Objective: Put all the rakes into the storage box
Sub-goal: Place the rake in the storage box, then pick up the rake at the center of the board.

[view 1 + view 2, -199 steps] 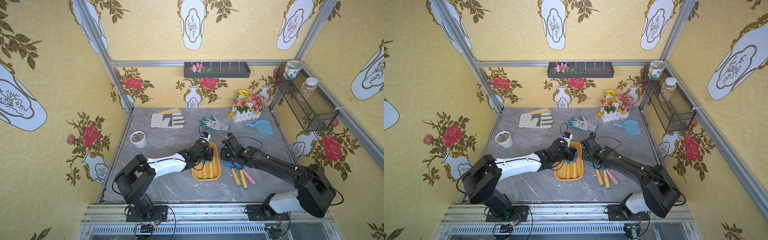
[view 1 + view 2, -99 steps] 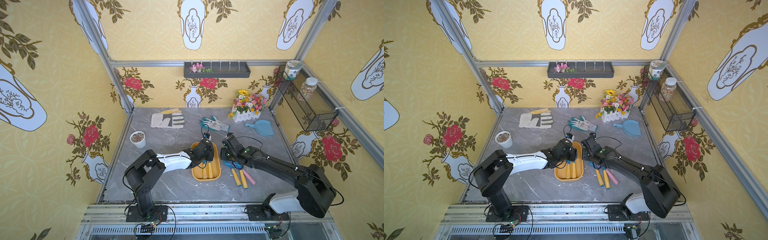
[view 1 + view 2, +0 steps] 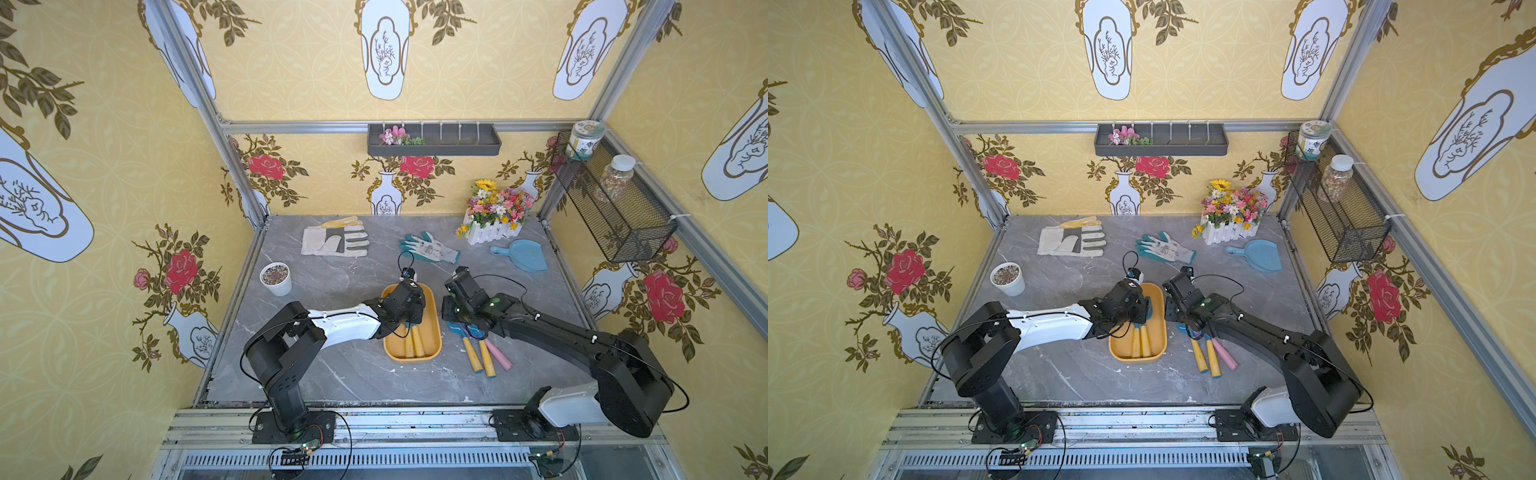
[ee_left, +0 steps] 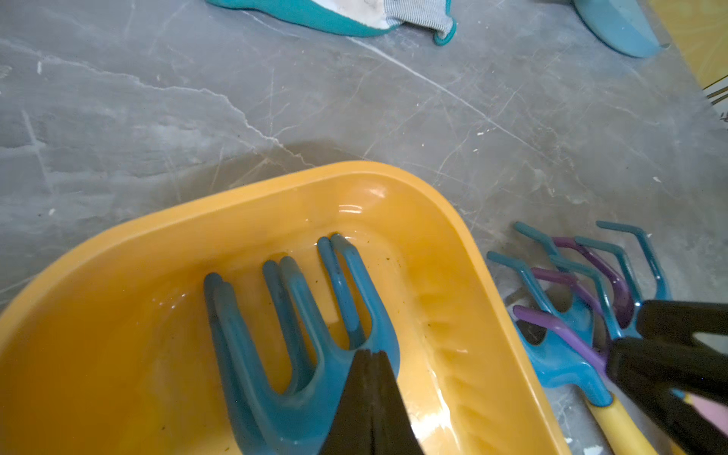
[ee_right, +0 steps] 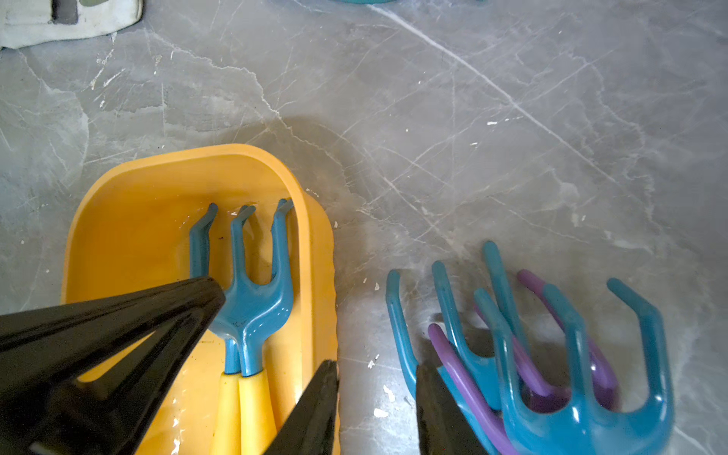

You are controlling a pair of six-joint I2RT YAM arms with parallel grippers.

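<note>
Two rakes (image 4: 283,413) in storage box (image 4: 256,197), closed left hand (image 4: 370,358) over them

- White-grey leather work glove (image 3: 335,241), lying flat.
- Teal knit glove (image 3: 430,248) beside it.
- Light blue plastic dustpan (image 3: 524,255) near white picket-fence flower planter (image 3: 492,216).
- Small white soil-filled pot (image 3: 275,279).

Enclosure walls (image 3: 291,62): yellow wallpaper, showing printed white vases and red roses, closing in three sides. Aluminium frame posts (image 3: 195,83) are running up the corners. Grey marble-veined tabletop (image 3: 332,374) is taking soft, even light. Dark grey wall trough (image 3: 434,149) is hanging on the back wall; black wire mesh basket (image 3: 615,216) is hanging on the right-hand wall.
</note>
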